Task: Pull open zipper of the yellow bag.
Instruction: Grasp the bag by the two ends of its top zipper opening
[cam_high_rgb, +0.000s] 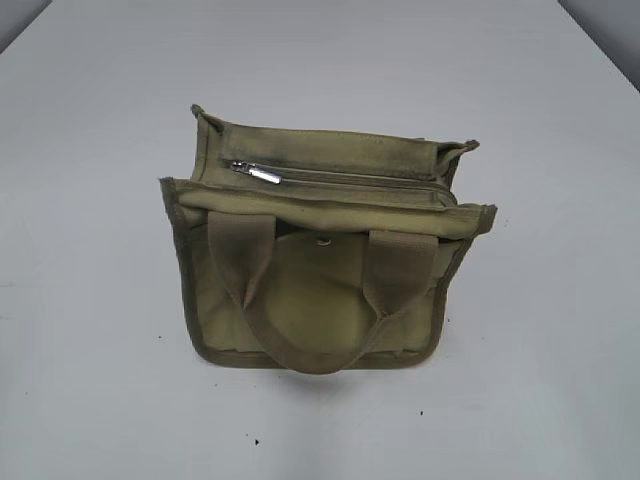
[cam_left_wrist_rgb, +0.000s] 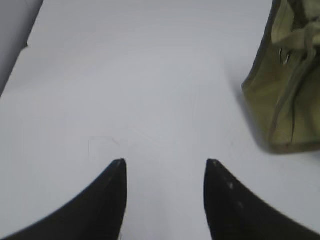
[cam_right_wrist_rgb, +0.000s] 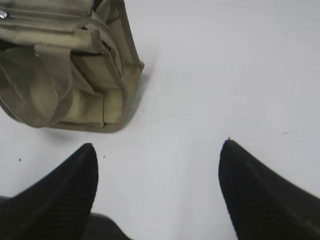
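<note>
1. The left gripper (cam_left_wrist_rgb: 165, 172) has its two dark fingers apart with only bare white table (cam_left_wrist_rgb: 150, 75) between them; it holds nothing. The gap is moderate, narrower than the right one's.
2. The right gripper (cam_right_wrist_rgb: 157, 155) stands wide, fingers well apart over bare table, also holding nothing.
3. The yellow bag (cam_high_rgb: 320, 290) stands upright on the table. From the left fingers it lies ahead and off to the right, well apart, only one end panel showing in the left wrist view. From the right fingers it lies ahead and off to the left, apart as well, with more of it in view.
4. The zipper (cam_high_rgb: 350, 180) runs along the bag's top, its long axis crosswise between the two grippers, side to side in the exterior view. Its silver pull tab (cam_high_rgb: 256, 172) sits at the end toward the left gripper's side, so the line looks closed and the travel would run toward the right gripper's side.
5. In the right wrist view a glint of metal shows at the far upper left edge, beyond the left fingertip; probably the tab, too cropped to be sure.
6. Judgement: neither arm is clearly nearer; the left arm faces the tab end, the right the far end, suited to steadying the bag.
7. A round silver snap button (cam_high_rgb: 323, 240) sits on the front panel between the handles (cam_high_rgb: 300, 340).
8. No brand, label or readable writing shows on the bag or table.
</note>
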